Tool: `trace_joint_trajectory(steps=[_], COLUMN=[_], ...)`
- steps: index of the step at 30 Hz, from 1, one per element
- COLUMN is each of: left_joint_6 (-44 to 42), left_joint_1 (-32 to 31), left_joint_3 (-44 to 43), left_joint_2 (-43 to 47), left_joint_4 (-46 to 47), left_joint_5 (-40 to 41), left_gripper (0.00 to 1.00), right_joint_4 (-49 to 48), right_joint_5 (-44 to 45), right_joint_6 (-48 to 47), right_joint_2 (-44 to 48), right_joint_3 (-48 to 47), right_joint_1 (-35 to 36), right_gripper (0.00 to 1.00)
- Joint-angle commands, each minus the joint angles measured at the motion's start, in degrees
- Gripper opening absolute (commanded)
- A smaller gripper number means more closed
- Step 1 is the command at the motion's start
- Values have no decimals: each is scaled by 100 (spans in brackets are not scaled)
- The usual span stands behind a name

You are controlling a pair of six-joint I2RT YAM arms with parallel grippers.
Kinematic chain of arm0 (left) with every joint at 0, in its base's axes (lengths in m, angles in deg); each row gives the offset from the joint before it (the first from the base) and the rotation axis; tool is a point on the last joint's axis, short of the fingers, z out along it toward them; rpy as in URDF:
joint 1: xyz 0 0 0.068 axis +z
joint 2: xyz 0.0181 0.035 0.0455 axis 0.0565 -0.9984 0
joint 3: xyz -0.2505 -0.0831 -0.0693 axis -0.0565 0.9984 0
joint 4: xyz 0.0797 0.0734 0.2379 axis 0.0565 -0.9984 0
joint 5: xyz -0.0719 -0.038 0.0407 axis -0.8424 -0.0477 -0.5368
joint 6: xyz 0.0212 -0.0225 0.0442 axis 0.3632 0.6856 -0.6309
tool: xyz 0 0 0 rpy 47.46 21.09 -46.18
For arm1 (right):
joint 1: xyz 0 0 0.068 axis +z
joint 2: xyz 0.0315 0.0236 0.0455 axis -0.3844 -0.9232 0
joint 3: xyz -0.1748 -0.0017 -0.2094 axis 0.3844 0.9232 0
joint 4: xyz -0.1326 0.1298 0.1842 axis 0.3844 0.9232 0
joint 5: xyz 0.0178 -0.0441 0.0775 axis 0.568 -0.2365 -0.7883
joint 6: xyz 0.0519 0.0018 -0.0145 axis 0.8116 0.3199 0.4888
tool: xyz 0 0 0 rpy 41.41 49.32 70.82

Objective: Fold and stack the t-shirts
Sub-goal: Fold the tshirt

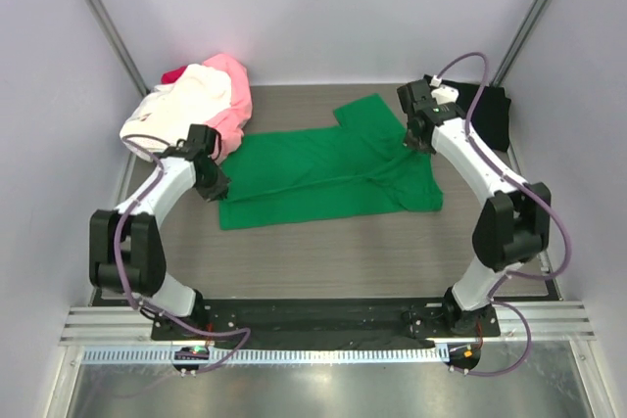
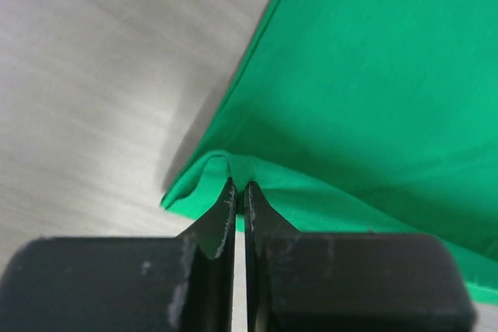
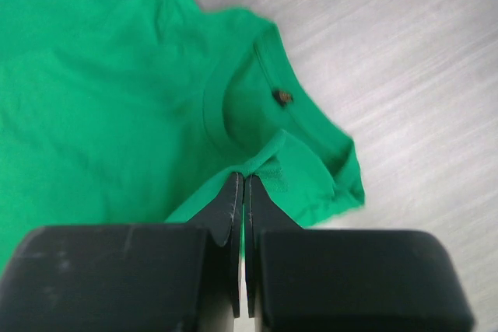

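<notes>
Grey table (image 1: 323, 252), green t-shirt (image 1: 313, 173) spread: looks limp, light. My left tool (image 2: 240, 189) clamped on hem edge, right tool (image 3: 244, 180) clamped at collar; sensible holds.

Nothing legible anywhere; the small dark mark (image 3: 282, 96) on the green t-shirt (image 3: 93, 75) cannot be read

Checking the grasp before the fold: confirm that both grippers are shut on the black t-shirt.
Wrong shirt. The left gripper and the right gripper are both shut on the green t-shirt, as the two wrist views show.
</notes>
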Motion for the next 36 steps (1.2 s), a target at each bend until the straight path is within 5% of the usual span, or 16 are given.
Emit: trace_joint_trajectory(steps=[1,3,4,7,10,19,27,36], left_joint_6=[-297,-376,-385,-316,-210,317,537,634], left_joint_1=[168,212,213,221,221,213,221,221], left_joint_3=[-681,-1260,-1385,-1089,-537,1354,2058,2278], left_joint_2=[-812,-1227,-1342,-950,-202,1337,1364,1101], left_joint_4=[35,-219,-412,-266,-195,612,1194,1554], left_joint_5=[-352,-616,-661,-670,-582,-881,-1030,-942], left_gripper=[4,13,22,44,55,58,57,53], right_joint_4=[-134,-3,337,473,-341,-1626,-2155,-2507], right_joint_5=[47,-267,-287,-260,-802,-2509,-3134,-3161], right_joint_6=[-422,-844,-932,-1074,-986,-406,-432,-537], right_joint_2=[-789,-1273,-1684,-1663,-794,1343,1318,791], right_joint_3=[-1043,-1660,-2272,-2281,-819,2754,3637,3699], right_joint_1=[-181,-269,-339,-383,-489,-1508,-2018,-2238], right_gripper=[4,30,64,84,85,73,56,55])
